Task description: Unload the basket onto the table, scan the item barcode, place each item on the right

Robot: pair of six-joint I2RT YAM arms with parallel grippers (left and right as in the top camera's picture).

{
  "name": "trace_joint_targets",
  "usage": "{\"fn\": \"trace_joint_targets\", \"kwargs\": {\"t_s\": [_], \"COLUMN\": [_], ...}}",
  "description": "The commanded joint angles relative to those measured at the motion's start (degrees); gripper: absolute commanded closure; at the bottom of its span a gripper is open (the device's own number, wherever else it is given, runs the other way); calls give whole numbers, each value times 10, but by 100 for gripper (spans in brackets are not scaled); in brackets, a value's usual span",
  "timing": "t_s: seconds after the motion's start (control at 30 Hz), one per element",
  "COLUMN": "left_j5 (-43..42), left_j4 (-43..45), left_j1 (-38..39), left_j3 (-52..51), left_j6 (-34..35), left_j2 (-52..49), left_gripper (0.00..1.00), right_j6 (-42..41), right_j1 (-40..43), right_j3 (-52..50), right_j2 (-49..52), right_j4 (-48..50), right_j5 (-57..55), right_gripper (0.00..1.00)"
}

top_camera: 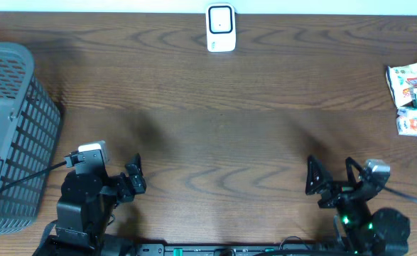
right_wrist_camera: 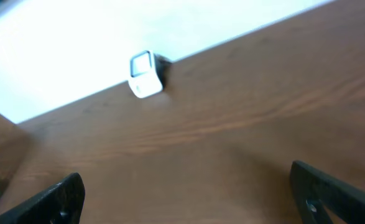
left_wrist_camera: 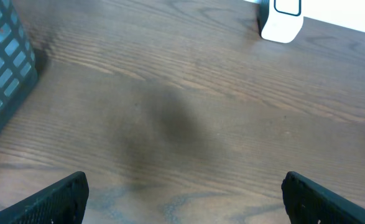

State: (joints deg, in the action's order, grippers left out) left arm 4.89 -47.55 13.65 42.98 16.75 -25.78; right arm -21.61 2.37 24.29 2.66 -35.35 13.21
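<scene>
Soft, even light falls on the table point(top_camera: 215, 107), with faint smudged shadows near its middle. In the right wrist view the scanner point(right_wrist_camera: 146, 74) looks blurred, the wall point(right_wrist_camera: 76, 37) behind blown white.

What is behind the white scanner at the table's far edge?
Only a white surface shows behind the scanner, beyond the table. Whatever its body covers is unseen.

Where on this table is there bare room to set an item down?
The whole middle is bare wood, between the scanner at the back, the basket at left, the snack packets at right, and the left gripper and right gripper in front. Crowded only by the basket at the left edge and the packets at the right edge.
</scene>
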Motion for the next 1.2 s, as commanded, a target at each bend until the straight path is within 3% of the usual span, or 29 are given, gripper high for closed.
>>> {"fn": "trace_joint_targets", "kwargs": {"t_s": [0.0, 0.47, 0.87, 1.17], "left_j5": [7, 7, 7, 7], "left_j4": [1, 1, 1, 1], "left_j1": [0, 0, 0, 0], "left_j3": [0, 0, 0, 0], "left_j6": [3, 3, 3, 3], "left_j2": [1, 1, 1, 1], "left_gripper": [3, 2, 2, 2], "right_j6": [11, 38, 42, 73], "right_j1": [-8, -17, -17, -19], "right_j3": [-14, -66, -242, -240], "right_j2": [-19, -24, -24, -24], "right_j4": [12, 121, 380, 367], "right_j5": [9, 13, 17, 19], "right_gripper": [1, 1, 1, 1]}}
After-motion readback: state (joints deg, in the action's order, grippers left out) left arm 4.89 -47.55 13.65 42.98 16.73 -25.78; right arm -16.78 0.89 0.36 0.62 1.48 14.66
